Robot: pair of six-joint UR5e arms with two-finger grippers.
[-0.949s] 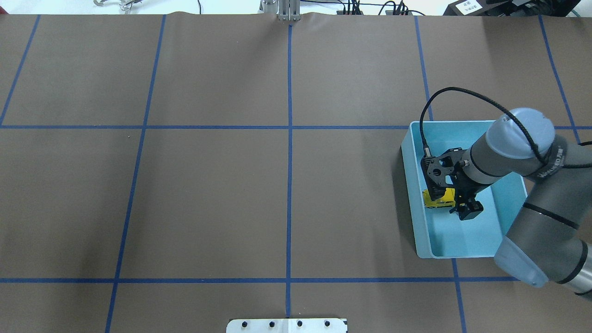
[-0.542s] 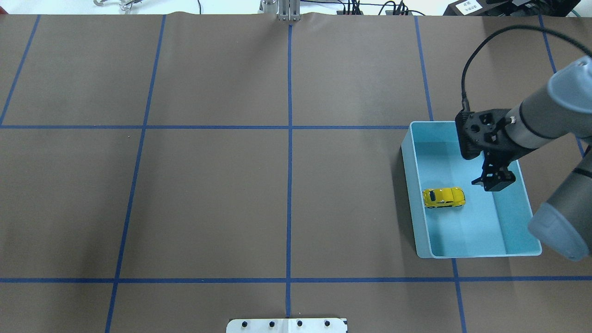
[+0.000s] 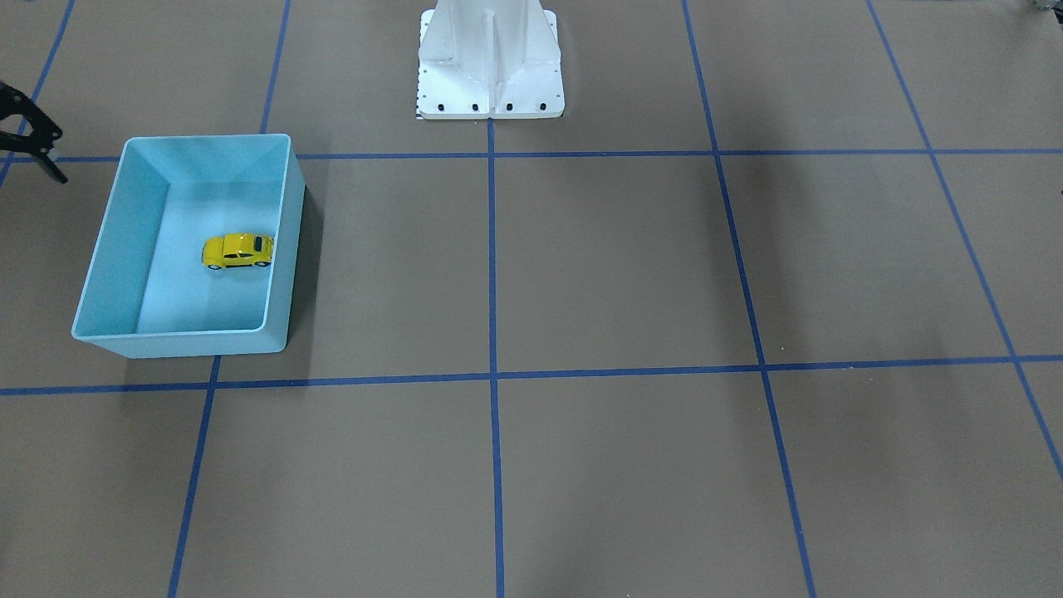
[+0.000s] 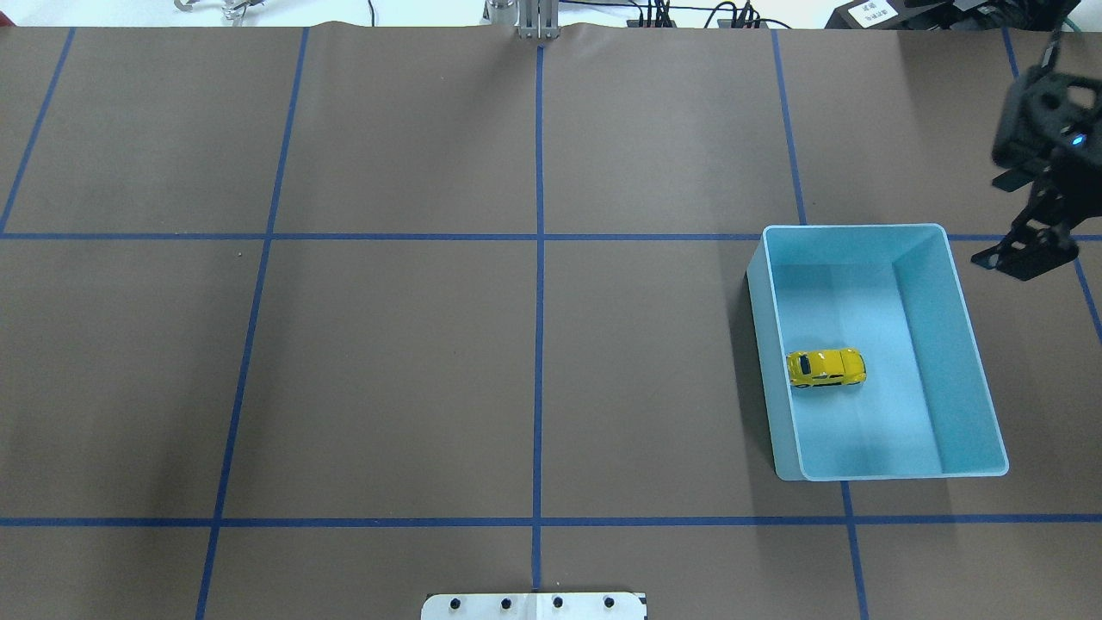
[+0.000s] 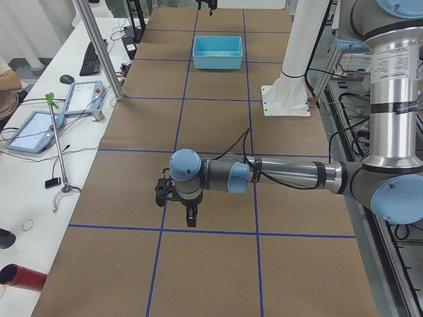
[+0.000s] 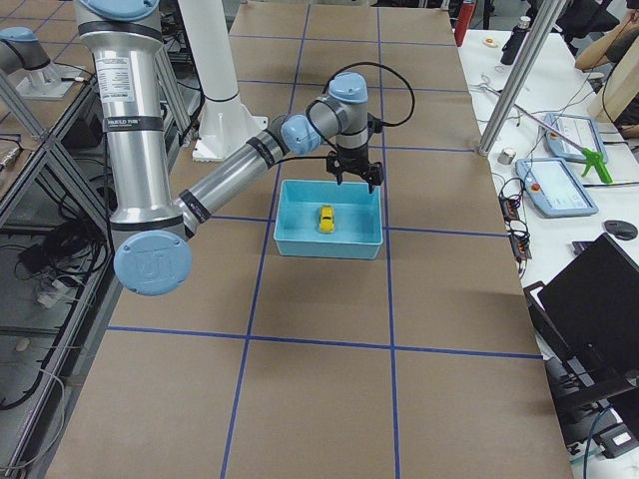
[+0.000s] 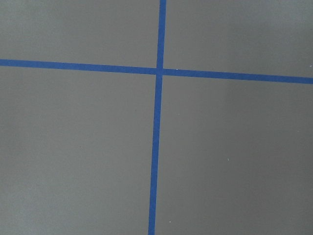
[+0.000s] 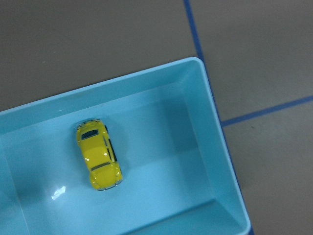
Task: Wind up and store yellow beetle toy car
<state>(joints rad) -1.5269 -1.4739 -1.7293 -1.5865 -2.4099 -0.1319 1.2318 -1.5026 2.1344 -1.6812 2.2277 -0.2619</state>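
Observation:
The yellow beetle toy car [image 4: 826, 368] stands on its wheels on the floor of the light blue bin [image 4: 861, 227], near the bin's left wall. It also shows in the front view [image 3: 238, 250], the right side view [image 6: 325, 219] and the right wrist view [image 8: 98, 160]. My right gripper [image 4: 1023, 257] is open and empty. It hangs raised above the table, outside the bin beyond its far right corner [image 3: 31, 139]. My left gripper [image 5: 186, 212] shows only in the left side view, raised well above the bare table far from the bin. I cannot tell whether it is open or shut.
The white robot base [image 3: 490, 71] stands at the table's near middle edge. Blue tape lines [image 4: 539, 301] divide the brown table cover into squares. The left wrist view shows only a tape crossing [image 7: 159, 71]. Desks with tablets [image 5: 36, 129] flank the operators' side.
My right gripper has come up off the car and out of the bin, moving to the far right. The car stays in place in the bin.

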